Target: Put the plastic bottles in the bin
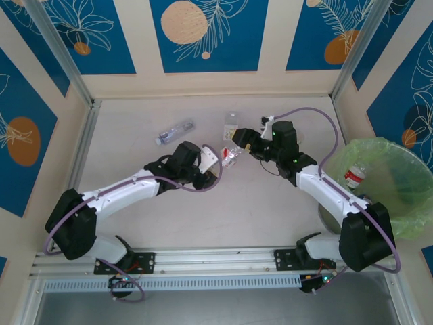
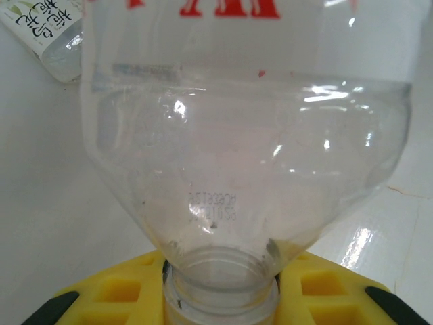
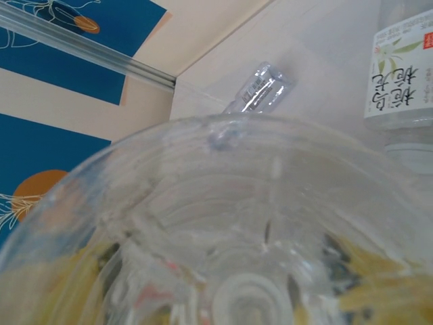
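A clear plastic bottle [image 1: 230, 157] with red lettering hangs above the table's middle between both arms. My left gripper [image 1: 216, 162] is shut on its neck; in the left wrist view the yellow fingers [image 2: 115, 294] clamp the neck below the bottle's body [image 2: 243, 135]. My right gripper [image 1: 239, 143] is at the bottle's other end. The bottle's base [image 3: 223, 203] sits between the right fingers [image 3: 389, 288], seen blurred through the plastic. The bin [image 1: 396, 159], lined with a green bag, stands at the right and holds a bottle [image 1: 354, 175].
A white-labelled bottle [image 1: 232, 122] [image 3: 402, 88] [image 2: 47, 30] lies just behind the grippers. Another clear bottle [image 1: 174, 132] [image 3: 260, 91] lies further left. Walls enclose the table on three sides.
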### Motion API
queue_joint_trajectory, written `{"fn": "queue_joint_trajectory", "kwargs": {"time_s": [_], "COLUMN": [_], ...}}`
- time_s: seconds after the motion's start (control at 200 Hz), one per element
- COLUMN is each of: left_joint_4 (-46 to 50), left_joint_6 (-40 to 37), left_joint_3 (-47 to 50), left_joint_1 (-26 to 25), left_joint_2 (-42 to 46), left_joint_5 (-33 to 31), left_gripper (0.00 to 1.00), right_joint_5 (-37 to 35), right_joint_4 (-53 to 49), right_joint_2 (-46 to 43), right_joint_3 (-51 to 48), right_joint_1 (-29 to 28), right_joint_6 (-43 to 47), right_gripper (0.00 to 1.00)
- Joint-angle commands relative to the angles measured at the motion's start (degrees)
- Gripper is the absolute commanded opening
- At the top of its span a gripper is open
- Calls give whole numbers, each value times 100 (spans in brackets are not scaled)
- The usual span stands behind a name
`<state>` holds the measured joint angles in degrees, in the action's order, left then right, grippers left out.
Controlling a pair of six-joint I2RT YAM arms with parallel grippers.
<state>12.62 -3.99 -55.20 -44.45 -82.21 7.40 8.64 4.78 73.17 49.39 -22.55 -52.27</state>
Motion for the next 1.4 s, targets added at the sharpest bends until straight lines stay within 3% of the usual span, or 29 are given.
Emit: {"fn": "queue_joint_trajectory", "kwargs": {"time_s": [0.0,0.39,0.915,1.035,1.17,1.395], "left_joint_4": [-155,-306,-506,-576,-743,-1428], "left_joint_6": [-129,-58,19,77,113,285], "left_joint_3": [-166,-76,66,97,193,653], "left_joint_1": [-108,-109,-105,-89,-65,85], "left_joint_2": [-1,22,82,116,224,775], "left_joint_5": [151,273,475,529,756,1001], "left_gripper": [3,9,41,57,82,99], "right_joint_5": [-127,-29,-139,-151,-170,-200], "right_joint_4": [-101,-64,-159,-156,-196,-358], "right_joint_2": [-212,-294,-373,-380,-385,-460], "right_joint_3": [-24,-69,-93,-102,-100,-51], "right_joint_1": [-44,-31,-17,-14,1,47], "right_joint_6": [199,318,428,437,480,633], "right_gripper": [70,61,55,55,55,54]}}
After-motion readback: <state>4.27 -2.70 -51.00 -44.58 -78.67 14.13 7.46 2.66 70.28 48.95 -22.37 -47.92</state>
